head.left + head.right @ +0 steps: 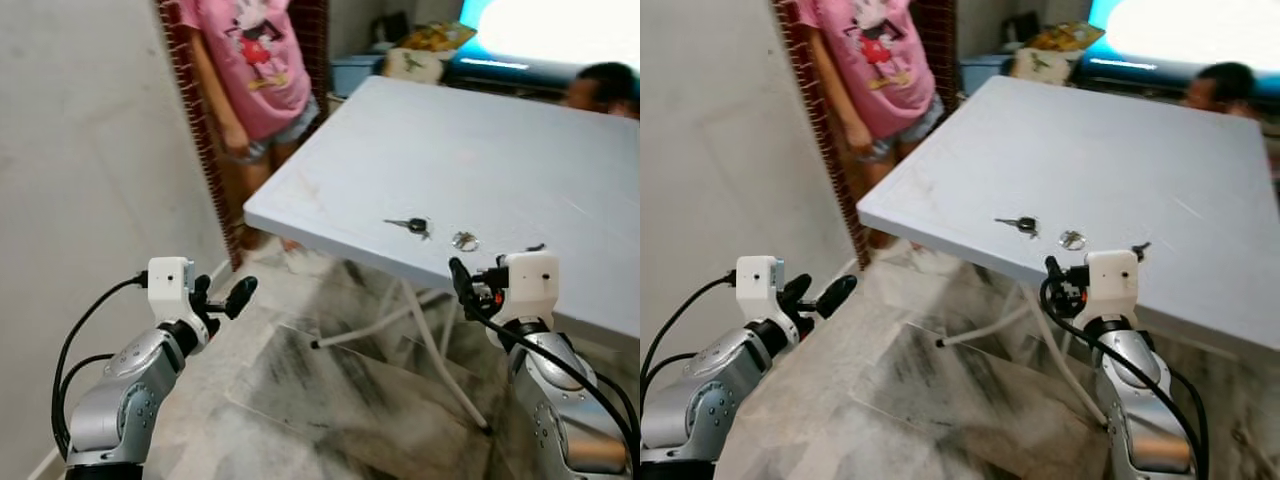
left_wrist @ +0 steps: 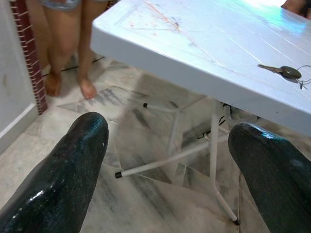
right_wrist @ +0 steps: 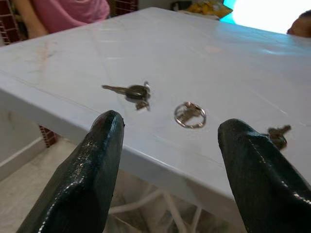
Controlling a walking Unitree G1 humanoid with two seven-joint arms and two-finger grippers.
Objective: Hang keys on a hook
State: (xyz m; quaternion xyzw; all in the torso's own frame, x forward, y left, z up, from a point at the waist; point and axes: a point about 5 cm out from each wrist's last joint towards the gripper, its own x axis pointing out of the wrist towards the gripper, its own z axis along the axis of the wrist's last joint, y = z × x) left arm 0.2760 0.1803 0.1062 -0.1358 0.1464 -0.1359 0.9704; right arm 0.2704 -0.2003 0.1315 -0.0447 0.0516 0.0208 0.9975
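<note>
Keys (image 3: 132, 91), ring (image 3: 189, 115): near tabletop (image 1: 480, 150) edge, within your reach. Right gripper (image 3: 170, 160): wide open, empty, facing them. Left gripper (image 2: 170, 160): open, empty, idle.

Desk (image 1: 480, 150) top: bare beyond the near edge.
Left corner: person (image 1: 255, 70) standing close.
Under desk: white legs (image 1: 440, 350).

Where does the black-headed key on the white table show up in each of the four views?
Left eye view: key near the table's front edge, ahead of the right tool.
Right eye view: same spot.
Left wrist view: far side, at the table edge.
Right wrist view: just beyond the left finger's tip.
Shared landmark: key ring beside it.
</note>
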